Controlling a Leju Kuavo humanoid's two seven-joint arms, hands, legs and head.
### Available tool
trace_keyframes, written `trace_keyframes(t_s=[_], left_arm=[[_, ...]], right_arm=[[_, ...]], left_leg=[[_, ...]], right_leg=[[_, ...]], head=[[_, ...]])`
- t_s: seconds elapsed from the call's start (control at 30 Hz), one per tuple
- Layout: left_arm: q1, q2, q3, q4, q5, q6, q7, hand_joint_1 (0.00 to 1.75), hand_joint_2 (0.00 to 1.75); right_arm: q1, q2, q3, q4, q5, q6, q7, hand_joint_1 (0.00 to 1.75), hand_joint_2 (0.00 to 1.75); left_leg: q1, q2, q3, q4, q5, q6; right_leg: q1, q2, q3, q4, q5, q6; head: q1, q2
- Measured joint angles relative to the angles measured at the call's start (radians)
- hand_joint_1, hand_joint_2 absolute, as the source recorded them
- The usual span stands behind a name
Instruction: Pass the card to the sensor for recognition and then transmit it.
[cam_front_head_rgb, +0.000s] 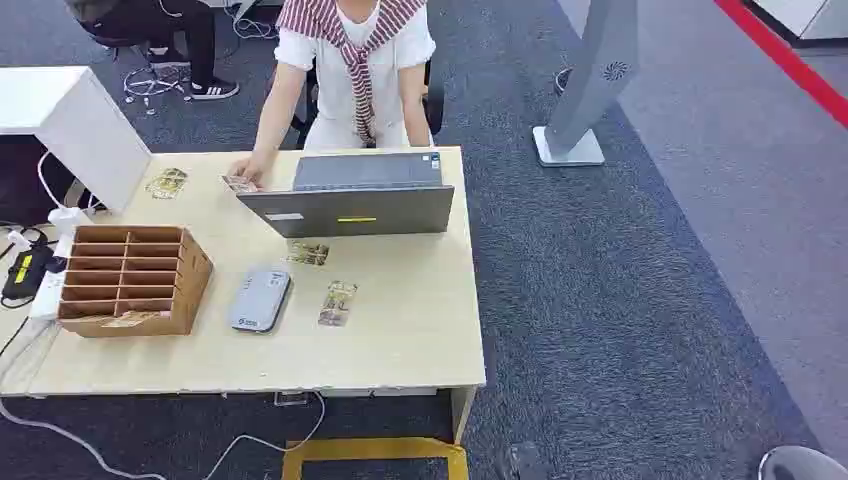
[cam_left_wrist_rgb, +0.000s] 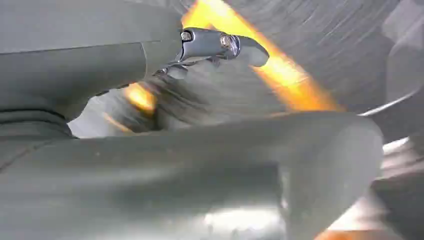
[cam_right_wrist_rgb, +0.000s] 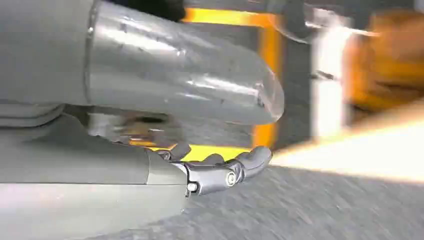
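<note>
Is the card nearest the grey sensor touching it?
Apart. The head view shows bare table between the card and the sensor.

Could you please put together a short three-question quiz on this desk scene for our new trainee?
1. True or false: the grey sensor lies between the wooden organizer and a card.
2. Which thing does the person's hand rest on? A) the laptop B) a card at the far edge C) the organizer
3. Fill in: the left hand and the right hand each hold ____.

Key: 1 true; 2 B; 3 nothing, both hang over the floor with fingers apart.
</note>
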Motion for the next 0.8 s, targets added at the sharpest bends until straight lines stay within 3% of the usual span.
trace_keyframes(t_s=[0.07,0.1,0.23,0.3,0.37,0.4,0.43,0.47,0.5,0.53,0.63,0.8], left_arm=[[-0.016,0.009,0.005,0.015,0.157,0.003,-0.035,0.00,1.75],[-0.015,0.015,0.005,0.021,0.148,-0.002,-0.058,0.00,1.75],[-0.008,0.048,0.001,0.032,0.001,-0.078,-0.216,0.00,1.75],[0.040,0.045,0.042,-0.042,-0.176,-0.121,-0.247,0.00,1.75],[0.120,-0.014,0.186,-0.258,-0.559,-0.239,-0.249,0.00,1.75],[0.159,-0.067,0.264,-0.377,-0.731,-0.284,-0.212,0.00,1.75],[0.220,-0.111,0.346,-0.571,-0.909,-0.308,-0.125,0.00,1.75],[0.276,-0.172,0.391,-0.750,-1.040,-0.306,-0.058,0.00,1.75],[0.313,-0.211,0.415,-0.896,-1.122,-0.303,-0.035,0.00,1.75],[0.339,-0.231,0.435,-1.005,-1.130,-0.307,-0.037,0.00,1.75],[0.402,-0.288,0.483,-1.295,-0.948,-0.329,-0.046,0.00,1.75],[0.461,-0.343,0.518,-1.517,-0.906,-0.338,-0.055,0.00,1.75]], right_arm=[[-0.016,0.002,0.015,0.018,-0.004,-0.022,-0.004,0.00,1.75],[-0.020,0.002,0.020,0.025,0.002,-0.047,0.020,0.00,1.75],[-0.003,0.002,0.056,0.067,0.050,-0.171,0.198,0.00,1.75],[0.011,0.002,0.081,0.085,0.093,-0.209,0.314,0.00,1.75],[0.029,0.002,0.123,0.106,0.134,-0.217,0.488,0.00,1.75],[0.038,0.002,0.140,0.111,0.144,-0.210,0.547,0.00,1.75],[0.044,0.004,0.159,0.114,0.155,-0.197,0.599,0.00,1.75],[0.041,0.005,0.178,0.115,0.168,-0.189,0.623,0.00,1.75],[0.034,0.004,0.195,0.117,0.174,-0.182,0.643,0.00,1.75],[0.031,0.004,0.206,0.118,0.175,-0.180,0.642,0.00,1.75],[0.022,0.006,0.229,0.118,0.183,-0.171,0.634,0.00,1.75],[0.014,0.012,0.252,0.118,0.184,-0.166,0.634,0.00,1.75]], left_leg=[[0.000,0.000,0.000,0.000,0.000,0.000],[0.000,0.000,0.000,0.000,0.000,0.000],[0.000,-0.001,-0.002,0.000,0.001,0.001],[0.000,0.005,-0.002,0.000,0.000,0.001],[-0.004,0.008,-0.003,0.000,0.000,0.001],[-0.004,0.008,-0.004,0.000,0.000,0.001],[-0.003,0.010,-0.006,0.000,-0.001,0.002],[-0.002,0.016,-0.008,0.000,-0.001,0.002],[-0.001,0.020,-0.009,0.000,-0.001,0.002],[-0.001,0.020,-0.009,0.001,-0.001,0.002],[-0.001,0.019,-0.007,0.001,-0.001,0.002],[0.000,0.014,-0.008,0.000,0.002,0.003]], right_leg=[[0.000,0.000,0.000,0.000,0.000,0.000],[0.000,0.000,0.000,0.000,0.000,0.000],[0.000,-0.001,0.001,0.000,0.000,0.000],[0.000,0.006,-0.002,0.000,0.001,0.000],[-0.004,0.008,-0.006,0.000,0.001,0.001],[-0.005,0.008,-0.007,0.000,0.001,0.001],[-0.004,0.009,-0.007,0.000,0.001,0.001],[-0.003,0.014,-0.010,0.000,0.004,0.000],[-0.002,0.020,-0.012,0.000,0.006,0.001],[-0.002,0.020,-0.013,-0.001,0.007,0.002],[-0.002,0.019,-0.013,-0.001,0.008,0.003],[0.000,0.013,-0.012,-0.001,0.007,0.003]], head=[[0.000,0.000],[0.000,0.000],[0.001,0.000],[0.000,0.000],[-0.004,0.000],[-0.005,0.000],[-0.005,0.000],[-0.001,0.000],[0.001,0.000],[0.002,0.000],[0.002,0.000],[0.000,0.000]])
